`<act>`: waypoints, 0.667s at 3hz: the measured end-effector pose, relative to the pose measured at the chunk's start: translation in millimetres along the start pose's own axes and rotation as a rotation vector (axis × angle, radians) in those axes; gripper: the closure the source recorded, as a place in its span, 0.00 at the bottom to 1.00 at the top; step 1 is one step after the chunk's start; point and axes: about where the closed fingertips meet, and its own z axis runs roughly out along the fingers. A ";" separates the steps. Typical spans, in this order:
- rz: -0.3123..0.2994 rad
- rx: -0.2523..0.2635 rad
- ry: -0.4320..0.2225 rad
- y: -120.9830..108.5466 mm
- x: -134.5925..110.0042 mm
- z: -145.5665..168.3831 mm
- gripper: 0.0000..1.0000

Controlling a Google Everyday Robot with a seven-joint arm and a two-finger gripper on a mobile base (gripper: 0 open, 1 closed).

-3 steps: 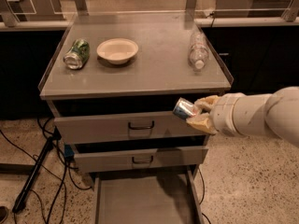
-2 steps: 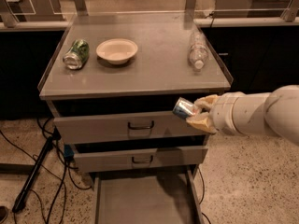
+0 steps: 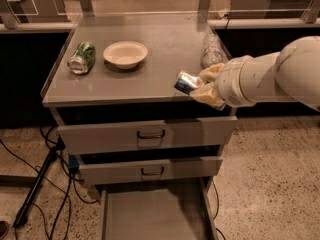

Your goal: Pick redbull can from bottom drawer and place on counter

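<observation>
The pick looks done. The can (image 3: 187, 82) is sitting in the gripper (image 3: 197, 86), which is hanging over the desk (image 3: 165, 41) near its front right corner, just inside the front edge. The two pale fingers (image 3: 208, 73) are closing on the can's body from above and below, with only the can's width between them. The drawer (image 3: 150, 215) is standing pulled out below, and its grey floor is showing nothing on it.

What is left, as I judge it, is the placing. The can is not resting on the desk: it is being carried tilted, nearly on its side, and it seems to be floating a little above the surface, though how high I cannot tell. It is waiting to be lowered, set down and let go.

The can is slim and blue and silver, with its shiny round end pointing left. It is looking undented as far as one can see, though its rear part is hiding between the fingers.

A green can (image 3: 81, 58) is lying near the left edge, a bowl (image 3: 125, 54) is sitting just beside it, and a bottle (image 3: 211, 49) is lying along the right edge behind the gripper. The desk's front middle is offering bare room.
</observation>
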 end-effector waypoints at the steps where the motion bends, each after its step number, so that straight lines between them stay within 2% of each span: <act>1: 0.000 0.000 0.000 -0.2 -0.1 0.0 1.00; 2: -0.043 0.007 -0.004 -28.3 -21.0 4.9 1.00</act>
